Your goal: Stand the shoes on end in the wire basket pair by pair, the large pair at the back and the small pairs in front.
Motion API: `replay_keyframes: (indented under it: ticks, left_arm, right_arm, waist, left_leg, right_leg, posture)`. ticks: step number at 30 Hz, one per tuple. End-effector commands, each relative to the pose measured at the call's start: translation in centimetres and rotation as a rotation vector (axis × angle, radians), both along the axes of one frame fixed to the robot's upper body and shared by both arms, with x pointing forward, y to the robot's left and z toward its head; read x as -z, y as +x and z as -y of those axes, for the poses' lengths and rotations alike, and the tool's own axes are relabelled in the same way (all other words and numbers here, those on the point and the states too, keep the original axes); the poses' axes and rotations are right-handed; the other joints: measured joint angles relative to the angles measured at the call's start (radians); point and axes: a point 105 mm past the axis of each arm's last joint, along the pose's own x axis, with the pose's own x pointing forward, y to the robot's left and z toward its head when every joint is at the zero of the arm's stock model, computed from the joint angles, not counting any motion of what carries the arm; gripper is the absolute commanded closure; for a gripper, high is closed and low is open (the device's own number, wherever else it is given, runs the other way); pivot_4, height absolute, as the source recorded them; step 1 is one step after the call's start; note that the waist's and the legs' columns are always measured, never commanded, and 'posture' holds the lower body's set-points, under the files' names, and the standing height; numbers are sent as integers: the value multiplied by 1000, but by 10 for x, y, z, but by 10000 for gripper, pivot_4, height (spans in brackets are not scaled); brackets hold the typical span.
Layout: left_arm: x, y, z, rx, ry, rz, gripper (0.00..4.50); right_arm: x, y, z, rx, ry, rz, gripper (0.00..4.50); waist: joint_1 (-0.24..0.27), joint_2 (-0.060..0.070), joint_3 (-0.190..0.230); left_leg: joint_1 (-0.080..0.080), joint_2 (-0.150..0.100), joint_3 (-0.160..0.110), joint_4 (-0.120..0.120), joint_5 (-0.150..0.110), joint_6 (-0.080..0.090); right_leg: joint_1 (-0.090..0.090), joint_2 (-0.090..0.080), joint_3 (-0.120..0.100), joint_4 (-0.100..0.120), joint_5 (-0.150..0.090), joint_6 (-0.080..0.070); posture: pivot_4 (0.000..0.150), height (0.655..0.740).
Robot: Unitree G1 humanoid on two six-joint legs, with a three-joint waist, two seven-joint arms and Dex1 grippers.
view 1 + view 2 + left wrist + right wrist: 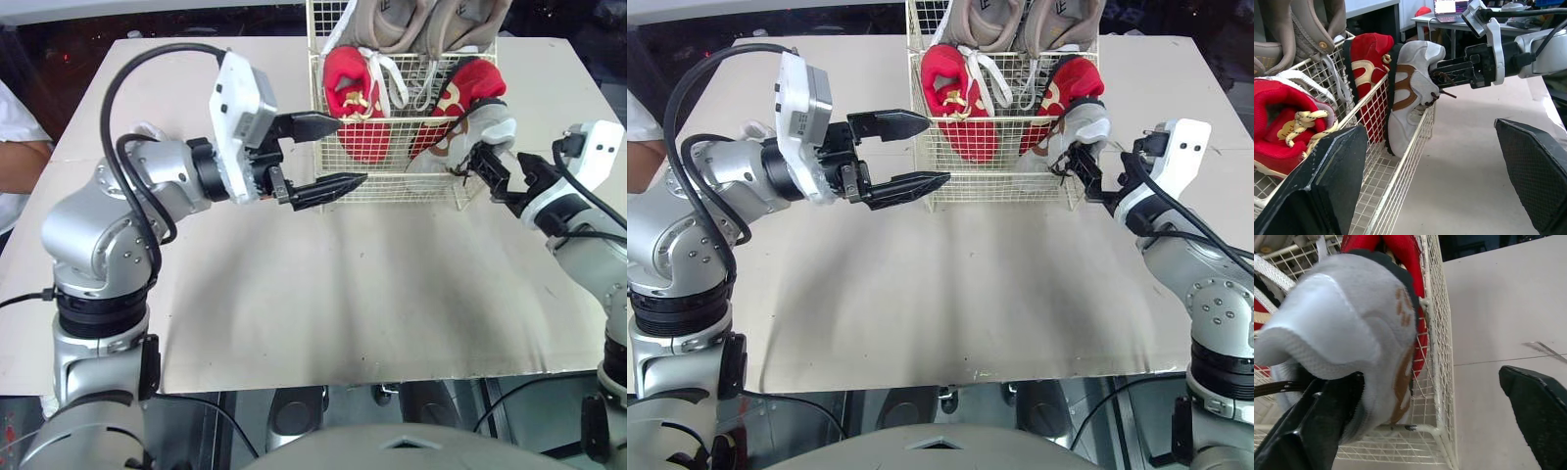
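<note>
Two pairs stand in the wire basket (402, 166), tan pair (431, 24) behind red pair (353, 98); the right gripper (495, 168), spread open, props a white shoe (1410, 93) against the right front corner, which probably next needs seating upright inside, while the left gripper (350, 151) hovers open.

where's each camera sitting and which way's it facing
Left eye view: on the head, facing forward and down over table and wire basket; left gripper and right gripper show.
Right eye view: beside it, same scene and grippers.
Left wrist view: on the left wrist, looking past its open fingers toward the basket and right gripper.
Right wrist view: on the right wrist, its fingers framing the white-and-brown shoe at the basket's corner.
Shared: both wrist views show that shoe.
</note>
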Motion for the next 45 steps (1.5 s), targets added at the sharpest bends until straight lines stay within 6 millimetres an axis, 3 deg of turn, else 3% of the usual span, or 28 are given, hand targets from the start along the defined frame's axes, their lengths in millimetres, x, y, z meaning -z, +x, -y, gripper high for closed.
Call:
replay_keyframes:
  ticks: [1,8,11,13,19,21,23,28,35,45]
  left_arm:
    - [-6,5,-13,-42,2,38,0]
    - [-2,22,-43,-145,7,28,0]
    - [-5,32,-58,-213,-12,37,0]
    - [-7,40,-73,-283,-42,29,0]
    - [-9,74,-139,-607,-163,-12,0]
    - [-6,84,-179,-781,-188,-31,0]
    - [-2,87,-209,-892,-177,-47,0]
    - [8,87,-259,-1035,-151,-100,0]
    - [17,90,-290,-1105,-173,-178,0]
    - [43,95,-313,-1262,-114,-302,0]
  right_arm:
    - [-22,-9,16,-8,-54,68,562]
    - [-35,-27,30,-142,-172,83,562]
    - [-44,-42,10,-312,-256,143,562]
    - [-47,-61,-16,-499,-312,202,562]
    - [-22,-86,-66,-769,-388,243,562]
    - [-18,-86,-79,-783,-383,323,562]
    - [-16,-83,-86,-765,-368,388,562]
    - [-12,-78,-95,-730,-314,476,562]
    - [-5,-81,-106,-780,-322,511,562]
    - [-3,-78,-113,-802,-337,528,562]
  waist:
    - [1,0,0]
    - [1,0,0]
    - [0,0,0]
    - [0,0,0]
    - [0,-1,0]
    - [0,-3,0]
    - [0,-4,0]
    - [1,-5,0]
    - [3,-7,0]
    - [-1,-9,-1]
  left_leg:
    - [0,0,0,0,0,0]
    - [0,0,0,-1,-2,4]
    - [0,0,0,-1,-2,4]
    - [1,0,0,-2,-2,4]
    - [2,1,0,-4,-2,4]
    - [2,1,0,-4,-2,4]
    - [1,1,0,-4,-2,4]
    - [0,1,1,-4,0,0]
    - [-1,0,0,-1,0,0]
    - [-2,0,0,0,0,0]
  right_leg:
    - [0,0,0,0,0,0]
    - [0,0,0,-1,0,0]
    - [0,0,0,-1,0,0]
    - [0,0,0,-1,-1,1]
    - [0,0,-1,-1,-1,1]
    - [0,-1,-1,-1,-1,2]
    - [0,-1,-1,-1,-1,2]
    - [-1,-1,-2,-1,-1,1]
    - [-1,-2,-8,0,-1,1]
    - [-1,-2,-10,0,0,0]
  posture:
    - [1500,6860]
    - [1500,6860]
    - [1500,6860]
    - [1500,6860]
    - [1500,6860]
    - [1500,6860]
    - [1500,6860]
    - [1500,6860]
    - [1500,6860]
    - [1500,6860]
